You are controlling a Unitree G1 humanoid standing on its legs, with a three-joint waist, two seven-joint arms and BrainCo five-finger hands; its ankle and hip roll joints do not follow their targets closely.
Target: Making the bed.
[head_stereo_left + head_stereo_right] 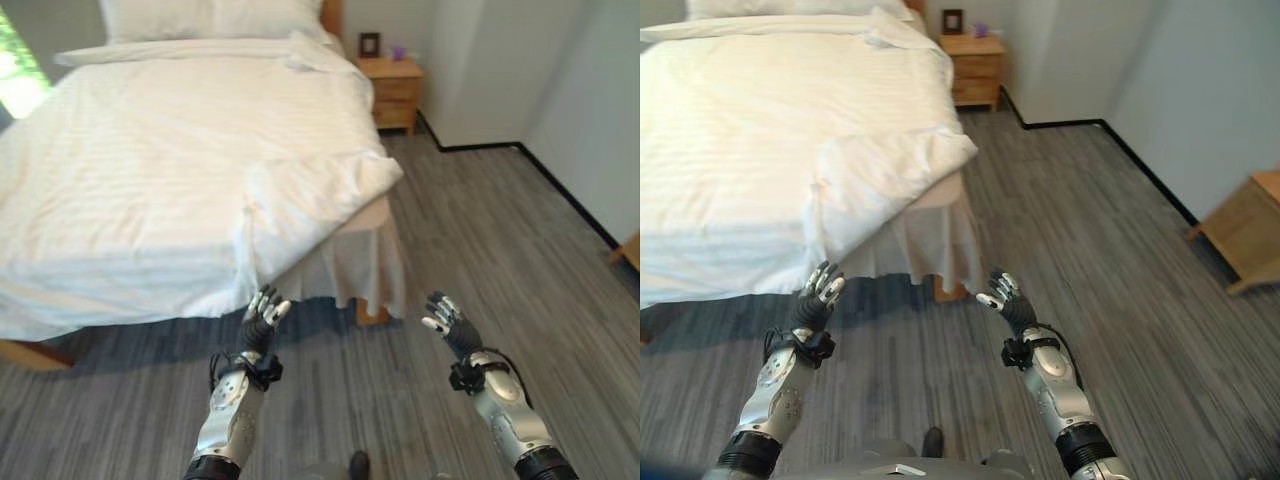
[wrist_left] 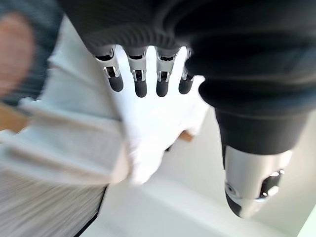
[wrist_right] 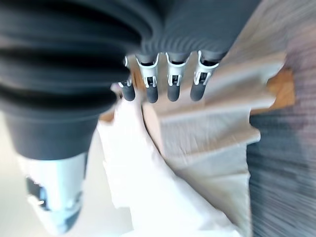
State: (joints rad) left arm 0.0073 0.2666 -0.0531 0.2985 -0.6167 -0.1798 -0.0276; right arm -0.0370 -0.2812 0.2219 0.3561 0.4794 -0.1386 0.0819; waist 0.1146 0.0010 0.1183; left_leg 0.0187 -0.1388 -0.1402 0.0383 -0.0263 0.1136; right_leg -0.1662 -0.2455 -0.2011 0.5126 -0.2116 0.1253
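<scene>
A bed [image 1: 180, 150] with a white striped duvet [image 1: 150, 190] fills the upper left of the eye views. The duvet's near right corner [image 1: 320, 185] is folded back, baring the mattress edge and the bed skirt [image 1: 350, 270]. White pillows [image 1: 210, 18] lie at the head. My left hand [image 1: 262, 320] is raised in front of the bed's foot, fingers straight, holding nothing. My right hand [image 1: 445, 320] is raised over the floor to the right of the bed's corner, also open and empty. The wrist views show the straight fingers [image 2: 140, 81] and fingers [image 3: 173, 84] with the folded corner beyond.
A wooden nightstand [image 1: 395, 90] stands by the head of the bed with a small frame [image 1: 369, 44] on it. Grey plank floor [image 1: 480, 230] runs along the bed's right side to the white wall. A wooden piece of furniture [image 1: 1245, 230] stands at the far right.
</scene>
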